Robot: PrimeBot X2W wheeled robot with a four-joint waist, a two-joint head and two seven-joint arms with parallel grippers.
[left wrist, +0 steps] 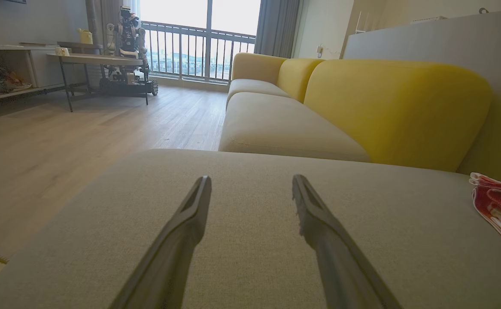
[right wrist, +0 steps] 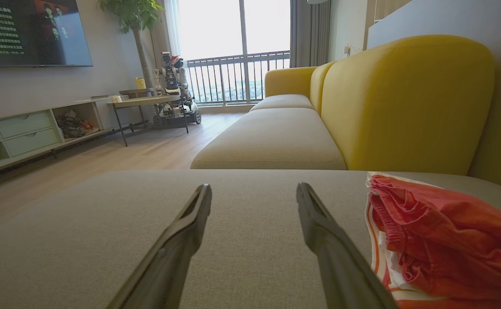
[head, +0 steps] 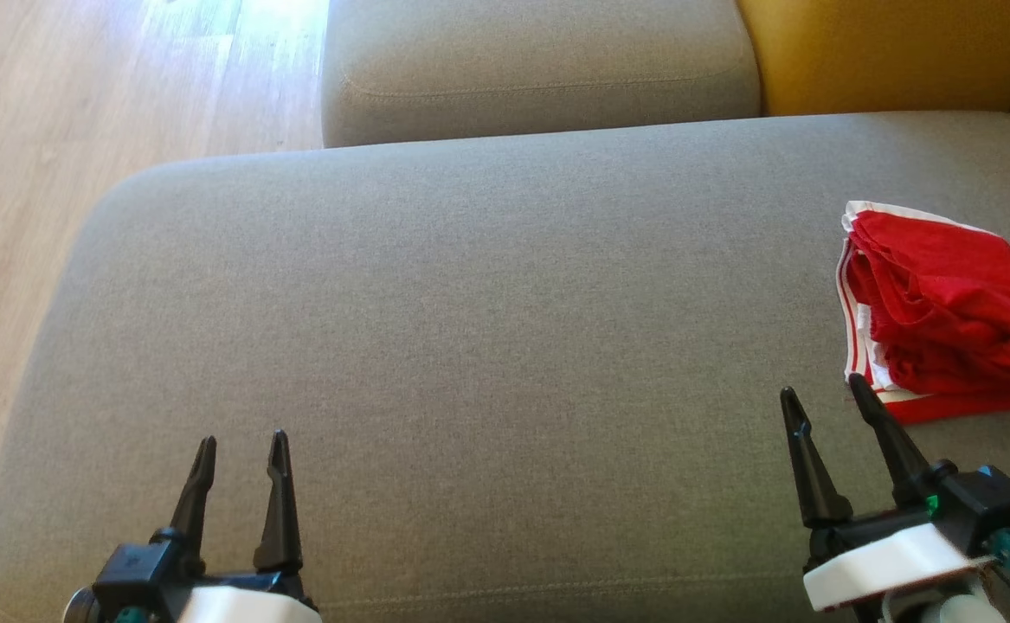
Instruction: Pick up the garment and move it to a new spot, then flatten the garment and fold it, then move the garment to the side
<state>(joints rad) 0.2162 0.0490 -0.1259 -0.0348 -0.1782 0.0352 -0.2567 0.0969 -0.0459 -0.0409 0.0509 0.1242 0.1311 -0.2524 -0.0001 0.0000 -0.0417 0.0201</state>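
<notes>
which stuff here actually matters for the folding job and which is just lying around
Part of the job: red garment; grey seat cushion it lies on; left tool and right tool, both open and empty.

Just around: yellow backrest; other robot; TV; plant; side table.

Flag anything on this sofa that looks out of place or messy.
The red garment lies in a loosely folded stack at the right end of the grey seat cushion, just beyond the open right gripper, wrinkled and uneven rather than flat. Nothing else stands out.
</notes>
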